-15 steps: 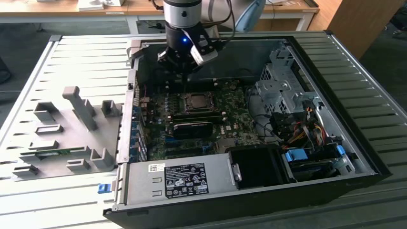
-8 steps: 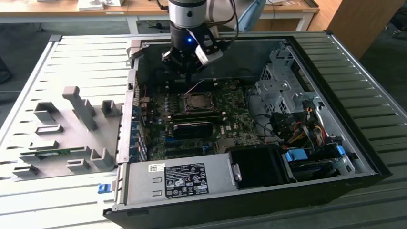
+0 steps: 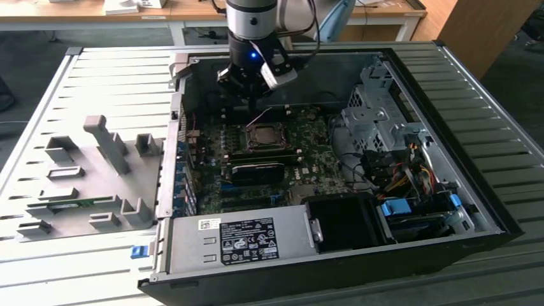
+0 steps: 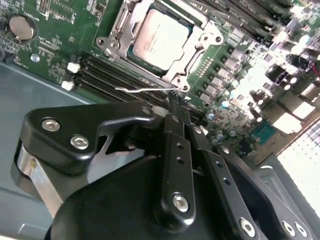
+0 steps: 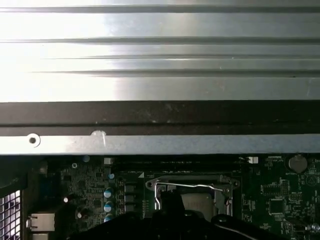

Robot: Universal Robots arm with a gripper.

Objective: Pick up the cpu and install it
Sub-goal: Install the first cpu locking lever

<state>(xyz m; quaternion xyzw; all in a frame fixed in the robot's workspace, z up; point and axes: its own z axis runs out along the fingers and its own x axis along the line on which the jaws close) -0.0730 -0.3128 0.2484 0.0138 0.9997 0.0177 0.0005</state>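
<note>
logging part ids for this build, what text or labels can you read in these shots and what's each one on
No text can be read.
Black and white label on the power supply housing, exterior view: print too small to read.
Top plate of the cpu, second wrist view: faint markings, blurred.
White lettering on the motherboard, second wrist view: too small to read.

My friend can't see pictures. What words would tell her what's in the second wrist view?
A silver square cpu sits in its socket on a green motherboard, with a thin wire lever sticking up and out from the socket's corner. The robot's black tool hangs close above the board, near that lever.
</note>
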